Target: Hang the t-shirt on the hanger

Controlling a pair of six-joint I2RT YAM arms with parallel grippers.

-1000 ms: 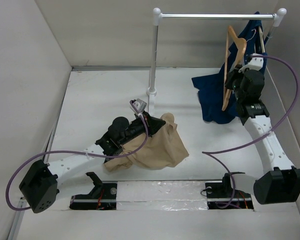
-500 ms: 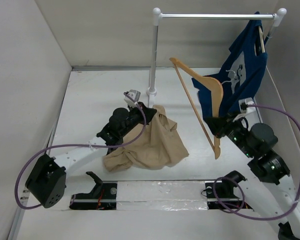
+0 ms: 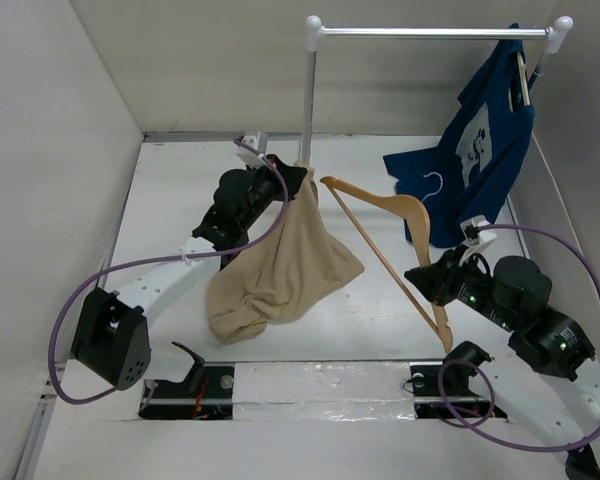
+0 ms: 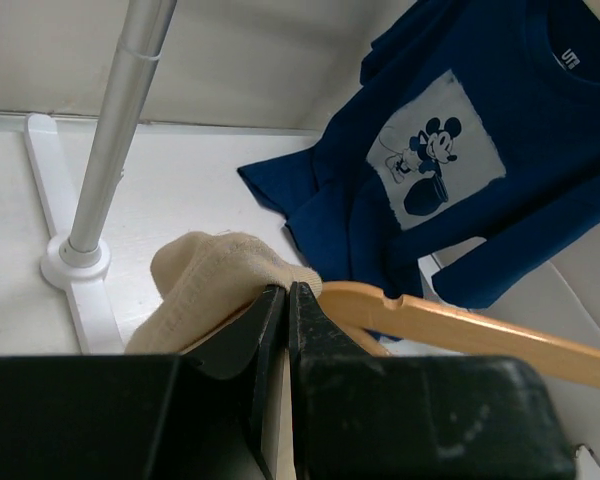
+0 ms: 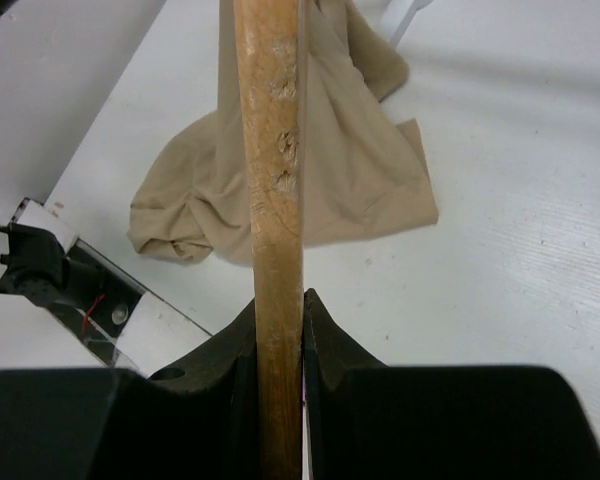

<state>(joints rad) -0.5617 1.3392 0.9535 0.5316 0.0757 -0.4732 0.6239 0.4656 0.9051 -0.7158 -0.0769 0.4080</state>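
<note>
The tan t-shirt (image 3: 285,265) hangs from my left gripper (image 3: 302,182), which is shut on a fold of its top edge and holds it raised by the rack pole; its lower part rests bunched on the table. In the left wrist view the cloth (image 4: 215,275) bulges out of my left gripper (image 4: 286,292). My right gripper (image 3: 423,275) is shut on the wooden hanger (image 3: 380,245) near its right end and holds it tilted in the air just right of the shirt, hook (image 3: 432,183) up. In the right wrist view the hanger arm (image 5: 273,150) runs up from my right gripper (image 5: 278,305), over the shirt (image 5: 350,170).
A white clothes rack, its pole (image 3: 306,110) and top bar (image 3: 435,33), stands at the back. A dark blue printed t-shirt (image 3: 480,150) hangs from the bar's right end; it also shows in the left wrist view (image 4: 450,160). Walls close in left, right and behind.
My left gripper has lifted the tan t-shirt up and back toward the rack pole. My right gripper has brought the hanger from the rack's right end down and left, close to the shirt.
</note>
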